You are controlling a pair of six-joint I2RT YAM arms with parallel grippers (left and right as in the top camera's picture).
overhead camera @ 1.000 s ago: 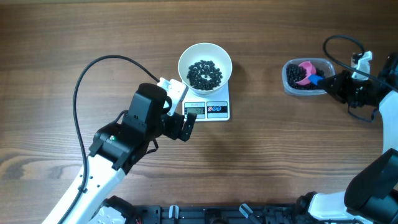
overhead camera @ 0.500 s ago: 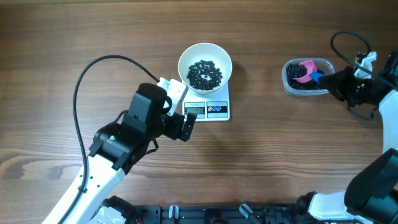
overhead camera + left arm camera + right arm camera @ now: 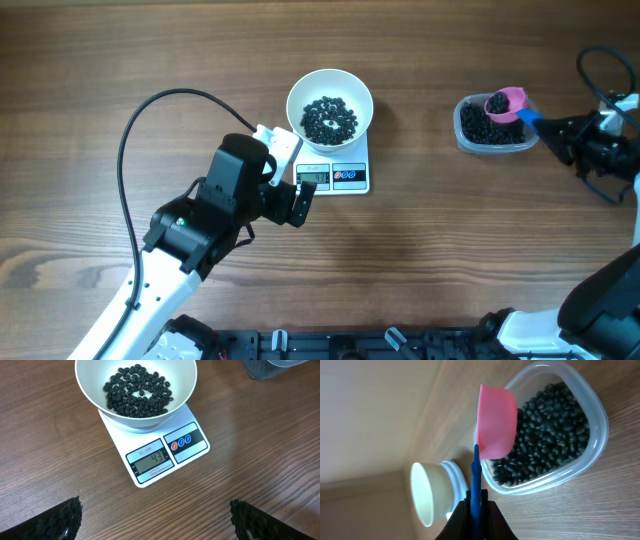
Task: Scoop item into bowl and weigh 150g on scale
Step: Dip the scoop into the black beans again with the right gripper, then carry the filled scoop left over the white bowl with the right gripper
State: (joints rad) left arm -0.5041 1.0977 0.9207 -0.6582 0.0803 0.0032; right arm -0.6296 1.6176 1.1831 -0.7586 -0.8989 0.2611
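The white bowl (image 3: 298,95) stands on the scale (image 3: 350,178) and holds a heap of black beads (image 3: 330,118). In the left wrist view the bowl (image 3: 186,386), its beads (image 3: 137,390) and the scale (image 3: 192,442), which reads 43, lie ahead. My left gripper (image 3: 300,202) is open just in front of the scale, nothing between its fingers (image 3: 60,520). My right gripper (image 3: 548,128) is shut on the blue handle (image 3: 476,477) of the pink scoop (image 3: 496,422). That scoop (image 3: 505,102) carries some beads over the tub's right rim.
The clear plastic tub (image 3: 463,135) of black beads (image 3: 545,445) sits at the right of the table. A black cable (image 3: 150,110) arcs over the left side. The right arm's cable (image 3: 600,60) loops near the right edge.
My right gripper has drawn back to the right and lifted the scoop out of the tub's beads, with beads in its cup. The left arm, bowl and scale have not moved.
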